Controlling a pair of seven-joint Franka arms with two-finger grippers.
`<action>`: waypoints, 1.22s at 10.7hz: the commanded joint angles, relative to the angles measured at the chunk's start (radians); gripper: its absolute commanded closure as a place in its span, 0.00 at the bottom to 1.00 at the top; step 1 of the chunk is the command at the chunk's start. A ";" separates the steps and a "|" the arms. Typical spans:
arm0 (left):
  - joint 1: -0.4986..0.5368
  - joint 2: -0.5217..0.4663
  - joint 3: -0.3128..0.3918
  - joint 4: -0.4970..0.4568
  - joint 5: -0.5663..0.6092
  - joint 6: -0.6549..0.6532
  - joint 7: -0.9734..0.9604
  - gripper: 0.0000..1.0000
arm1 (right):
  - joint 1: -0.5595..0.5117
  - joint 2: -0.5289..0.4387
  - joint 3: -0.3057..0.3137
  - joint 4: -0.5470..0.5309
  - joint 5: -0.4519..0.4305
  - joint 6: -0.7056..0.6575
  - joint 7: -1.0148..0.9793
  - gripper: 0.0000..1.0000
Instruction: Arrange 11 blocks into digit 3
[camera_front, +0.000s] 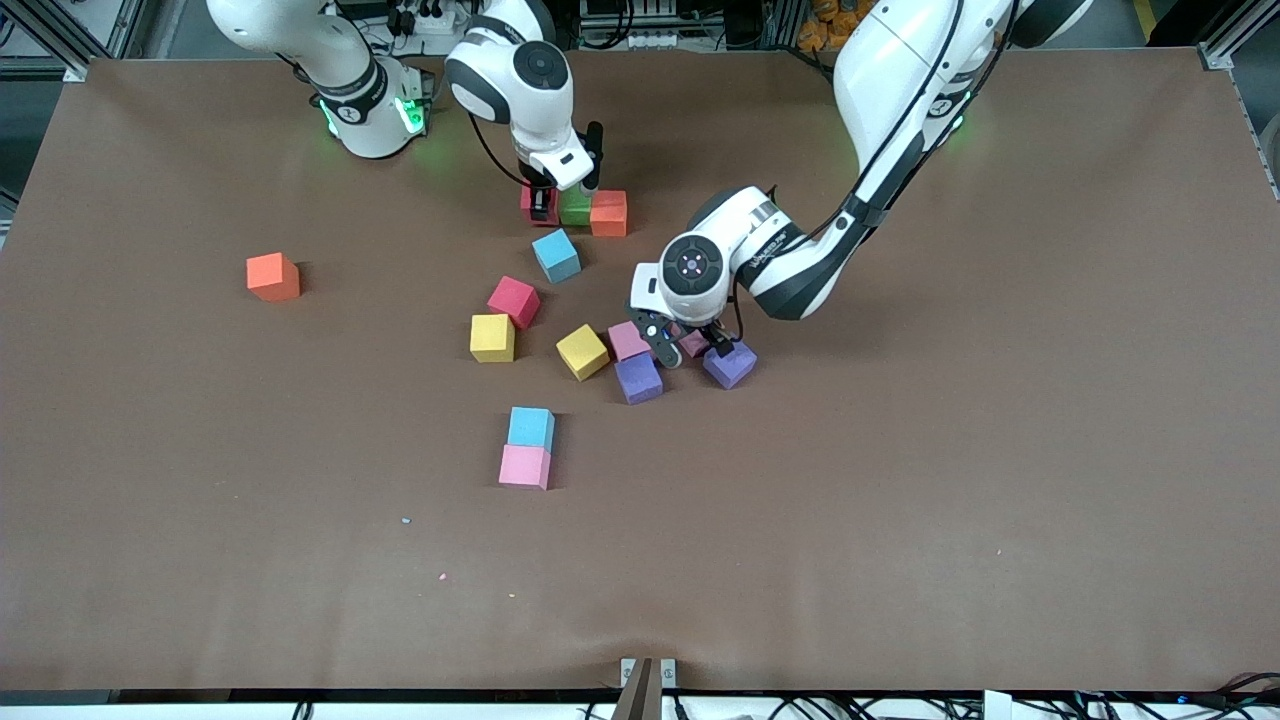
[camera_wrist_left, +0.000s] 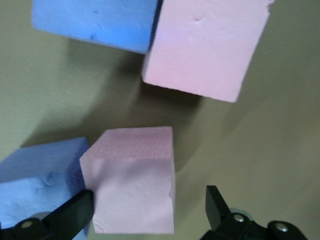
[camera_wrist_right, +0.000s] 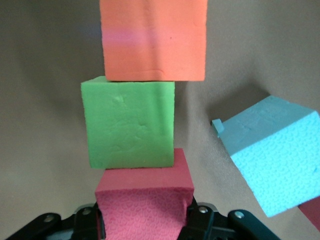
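My right gripper (camera_wrist_right: 145, 220) is clenched on the crimson block (camera_wrist_right: 144, 202), keeping it flush against the green block (camera_wrist_right: 130, 122) and orange block (camera_wrist_right: 152, 37) as the 3's first row. My left gripper (camera_wrist_left: 150, 207) is released, straddling a pink block (camera_wrist_left: 132, 182) in the mid-bench cluster, probably next.

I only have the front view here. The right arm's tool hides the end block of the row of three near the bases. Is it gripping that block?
Observer: Yes. In the right wrist view the right tool is shut on the crimson block, which sits against the green block.
Reviewer: And the left tool, low over the cluster?
Observer: The left tool is open, its fingers on either side of a pink block that rests on the table.
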 joint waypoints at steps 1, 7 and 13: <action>-0.008 0.010 0.005 0.000 0.035 0.032 0.005 0.00 | 0.028 0.034 -0.003 0.042 0.020 0.000 0.047 1.00; -0.013 0.030 0.003 -0.002 0.057 0.105 0.013 0.00 | 0.051 0.075 -0.003 0.086 0.037 0.000 0.099 1.00; -0.021 0.039 0.003 -0.003 0.065 0.118 0.034 0.00 | 0.069 0.100 -0.003 0.100 0.043 0.002 0.151 0.01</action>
